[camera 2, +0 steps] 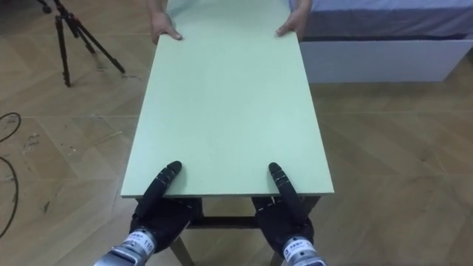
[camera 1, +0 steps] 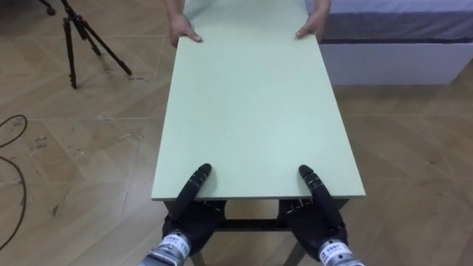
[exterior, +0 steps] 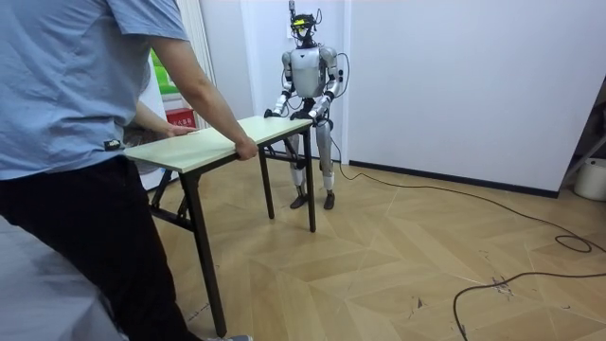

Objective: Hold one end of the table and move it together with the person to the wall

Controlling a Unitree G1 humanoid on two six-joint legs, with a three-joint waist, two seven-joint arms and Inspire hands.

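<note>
A long table with a pale green top [camera 1: 251,111] runs away from me. My left hand [camera 1: 194,188] and right hand [camera 1: 316,188] hold its near edge, each with the thumb lying on top and the palm and fingers beneath the board. Near the far end a person's two hands [camera 1: 183,33] [camera 1: 310,29] grip the long sides. In the room view the person [exterior: 85,142] in a blue shirt stands at the near end of the table [exterior: 208,142], and I stand upright at its far end, by the white wall.
A black tripod [camera 1: 77,37] stands on the wood floor to the far left. A white bed base [camera 1: 399,52] with a grey mattress lies at the far right, close to the table's far corner. Dark cables [camera 1: 15,170] curl on the floor at the left.
</note>
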